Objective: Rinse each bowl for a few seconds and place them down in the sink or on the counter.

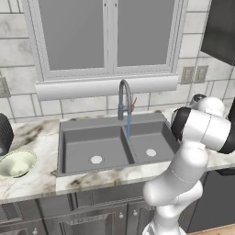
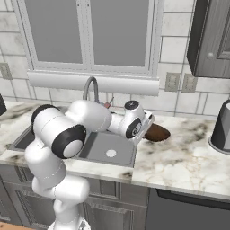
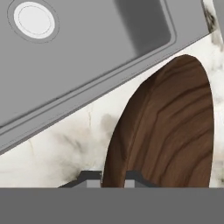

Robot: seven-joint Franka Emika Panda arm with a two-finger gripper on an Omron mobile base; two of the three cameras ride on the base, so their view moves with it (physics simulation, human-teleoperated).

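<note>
Kitchen scene with a white robot arm reaching over a marble counter (image 2: 188,166) to the right of a grey double-basin sink (image 1: 92,142). The gripper (image 3: 113,178) is nearly closed, its two dark tips pinching the rim of the dark reddish-brown bowl (image 3: 170,131); one tip sits on each side of the wall, so the bowl looks gripped. In the right base view this brown bowl (image 2: 158,133) shows just past the hand, low at the counter and just beside the sink's right edge; whether it is resting on the marble or lifted slightly cannot be told. From the hand camera the bowl stretches away from the fingertips as a long tilted oval of wood grain, with the sink's right basin and its round drain (image 3: 34,19) lying up and to the left of it. A thin blue stream runs from the curved faucet (image 1: 125,98) at the divider between the basins, so the likely next move is carrying the bowl leftward over the sink edge toward that water. The pale cream-green bowl (image 1: 17,163) sits upright on the counter well to the left of the sink, far from the hand, beside a black ribbed object (image 1: 4,133).
</note>
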